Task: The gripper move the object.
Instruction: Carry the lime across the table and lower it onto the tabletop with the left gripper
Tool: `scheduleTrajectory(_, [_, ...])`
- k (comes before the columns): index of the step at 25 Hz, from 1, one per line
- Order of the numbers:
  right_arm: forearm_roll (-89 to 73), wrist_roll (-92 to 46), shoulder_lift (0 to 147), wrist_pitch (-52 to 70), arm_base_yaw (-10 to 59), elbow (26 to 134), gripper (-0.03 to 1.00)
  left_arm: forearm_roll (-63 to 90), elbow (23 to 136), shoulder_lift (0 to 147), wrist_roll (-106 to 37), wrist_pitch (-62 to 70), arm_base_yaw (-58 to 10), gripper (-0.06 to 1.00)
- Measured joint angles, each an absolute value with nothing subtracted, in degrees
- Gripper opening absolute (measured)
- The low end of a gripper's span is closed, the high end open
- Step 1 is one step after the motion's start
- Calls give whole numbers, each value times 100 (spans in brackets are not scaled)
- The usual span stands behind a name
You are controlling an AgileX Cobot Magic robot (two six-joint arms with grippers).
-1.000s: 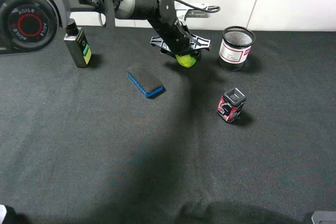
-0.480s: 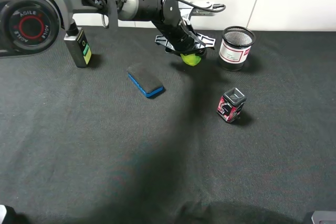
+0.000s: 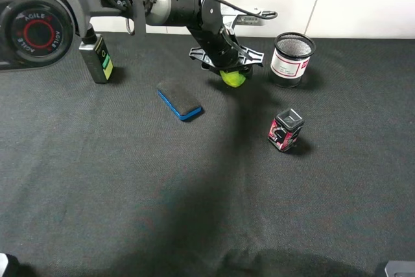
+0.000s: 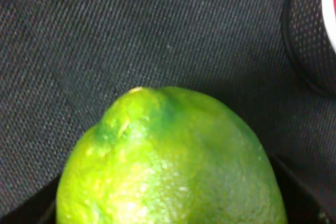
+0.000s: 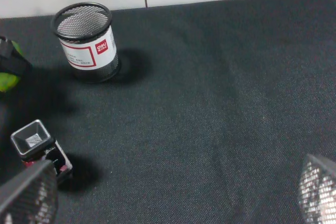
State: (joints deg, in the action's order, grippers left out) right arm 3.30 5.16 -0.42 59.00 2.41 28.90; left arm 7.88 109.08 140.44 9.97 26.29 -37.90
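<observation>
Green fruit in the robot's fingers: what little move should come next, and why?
Probably open the fingers of the left gripper a little and let the green fruit go. It looks low, down at the black cloth, in a bare spot between the eraser and the mesh cup, so it should just stay there.

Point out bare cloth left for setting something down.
Free: the broad near stretch of black cloth in front of the blue-edged black eraser block and small red-black box. Crowded: the far strip where the left gripper holds the lime-green fruit beside the black mesh cup.
</observation>
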Motion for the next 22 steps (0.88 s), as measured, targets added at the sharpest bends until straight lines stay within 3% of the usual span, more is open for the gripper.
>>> scheduleTrajectory(6, [326,516,-42,5900,241,2890,69,664,10908,14044,997,2628,-3790,81])
scheduleTrajectory(22, [326,516,-42,5900,241,2890,69,622,11014,13910,909,2958,-3790,83])
